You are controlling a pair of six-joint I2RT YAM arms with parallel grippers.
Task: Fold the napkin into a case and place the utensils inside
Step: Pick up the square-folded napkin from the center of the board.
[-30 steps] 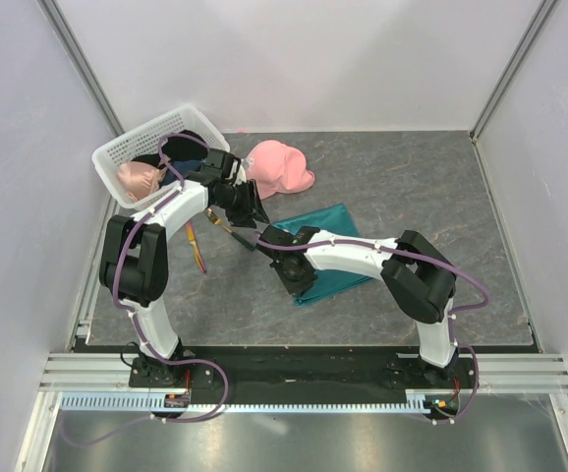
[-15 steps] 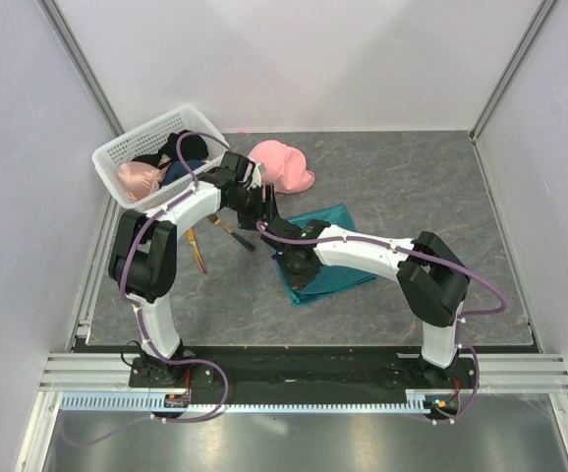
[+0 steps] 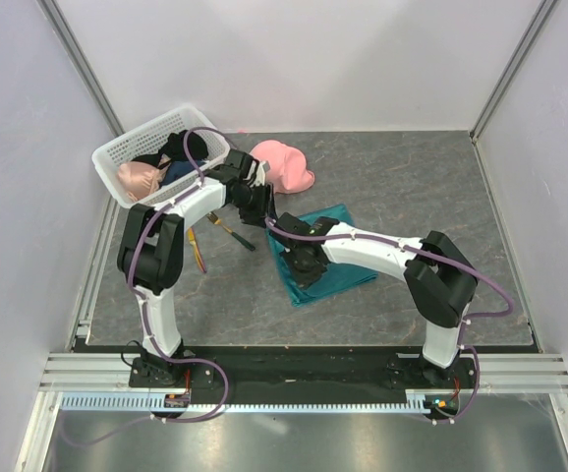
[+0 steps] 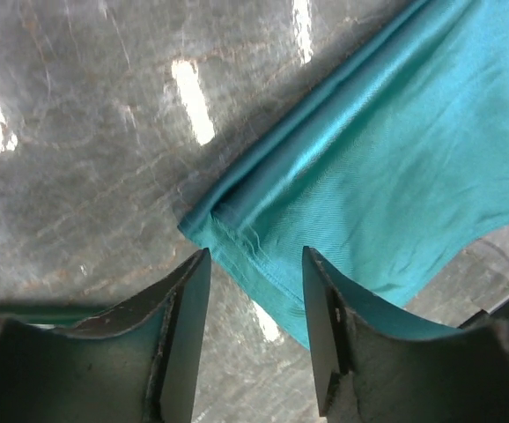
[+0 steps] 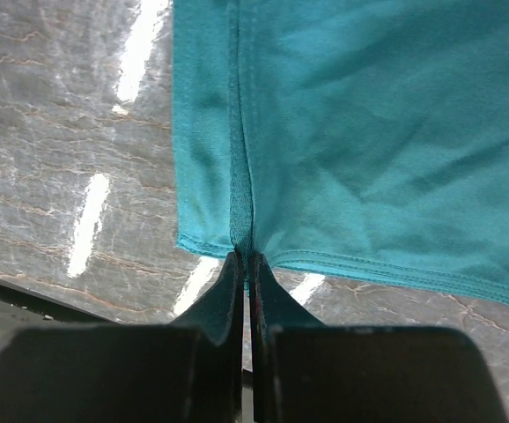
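- Napkin point(image 3: 335, 258) lies folded mid-worktop point(image 3: 412, 187); right jaws are closed, pinching a ridge of cloth at its edge.
- Left jaws hang open just above a napkin corner.
- Fork point(image 3: 231, 230) and purple-orange piece point(image 3: 198, 248) lie to its left.
- Pink cap point(image 3: 284, 165) sits beyond.
- White basket point(image 3: 132, 146) holds a peach bundle point(image 3: 137, 181) and a dark item point(image 3: 163, 160).

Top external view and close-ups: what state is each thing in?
napkin, folded, flat on table.
left end effector, open over napkin corner.
right end effector, shut on napkin edge.
fork, lying loose on table.
purple-and-orange piece, lying loose beside fork.
pink cap, resting on table.
white basket, holding items.
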